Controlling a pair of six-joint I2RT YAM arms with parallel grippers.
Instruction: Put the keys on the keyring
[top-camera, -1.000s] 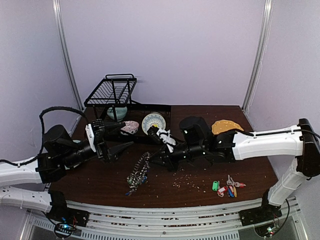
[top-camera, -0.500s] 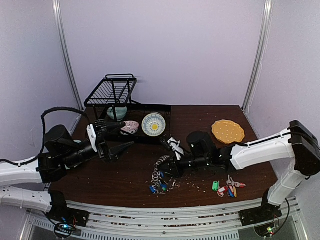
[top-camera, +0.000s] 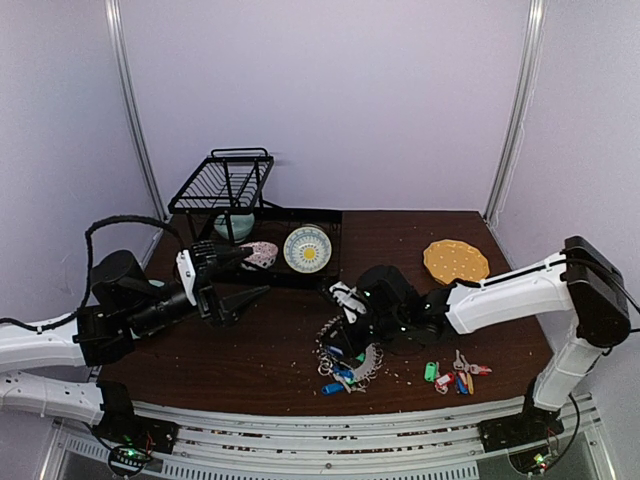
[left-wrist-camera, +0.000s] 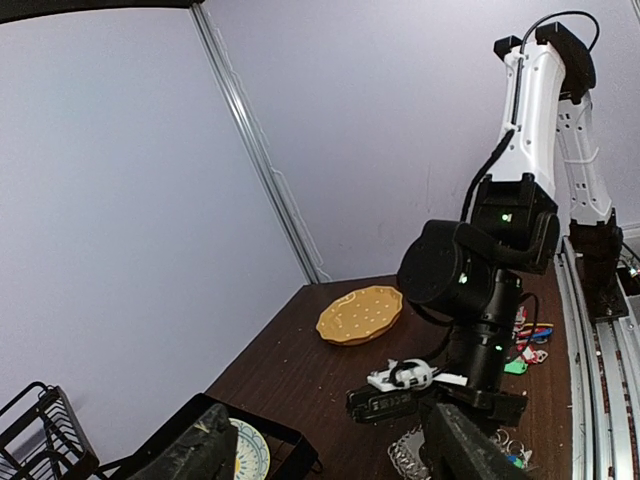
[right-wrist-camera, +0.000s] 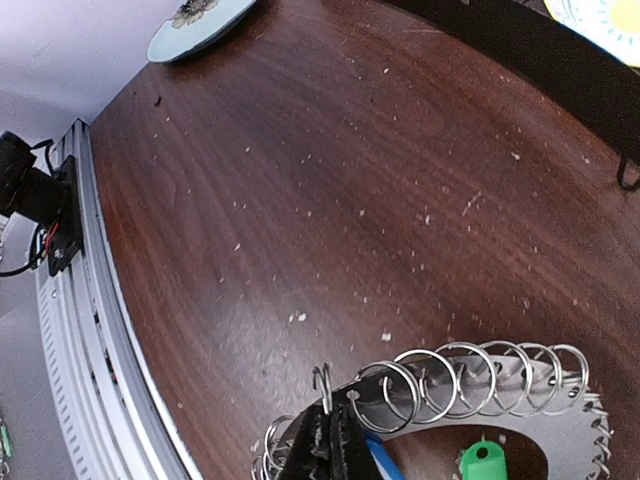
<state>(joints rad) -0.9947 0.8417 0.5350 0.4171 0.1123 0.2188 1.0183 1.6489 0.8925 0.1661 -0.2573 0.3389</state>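
While the table (top-camera: 250, 345) is offering plenty of bare wood at its middle and left, the work is crowding toward the near edge, where the metal rail (top-camera: 330, 425) is running just beyond the boards. The right gripper (right-wrist-camera: 324, 438) is pinching, fingers closed, one of the small silver rings on the rim of the keyring (top-camera: 352, 358). The keyring is sitting close to that front edge, touching the wood or just above it; the views are not settling which. The left gripper (top-camera: 232, 288) is hovering well apart to the left, fingers spread wide and holding nothing. The step in hand is probably positioning and steadying the ring, since no key is being threaded yet. The keys (top-camera: 462, 362) are lying on the table to the ring's right, beside a green tag (top-camera: 431, 371). Next, one arm is likely needing to fetch them, while keeping clear of the edge and of the other arm's wrist.
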